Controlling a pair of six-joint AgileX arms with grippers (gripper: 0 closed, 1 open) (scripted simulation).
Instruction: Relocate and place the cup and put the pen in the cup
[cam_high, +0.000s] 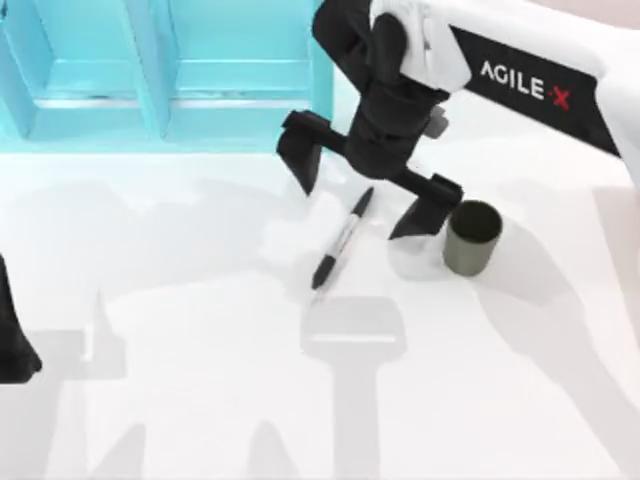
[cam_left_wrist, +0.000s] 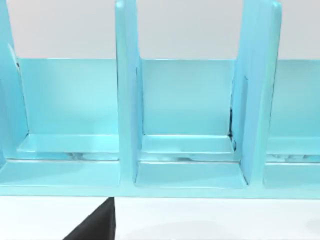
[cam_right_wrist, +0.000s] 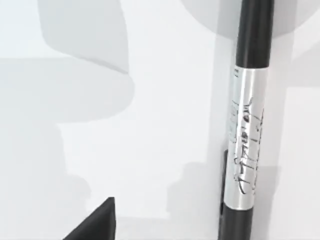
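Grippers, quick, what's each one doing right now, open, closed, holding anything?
Right gripper: open, holding nothing, poised over the pen beside the cup.
Left gripper: parked at the table's left edge; cannot be told.

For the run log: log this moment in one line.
right tool: open above pen | pen: flat on table | cup: upright, empty | left arm: parked

Right gripper (cam_high: 362, 200) wide open over the pen's (cam_high: 342, 239) upper end; cup (cam_high: 472, 238) upright just right of it; left arm parked at left edge.
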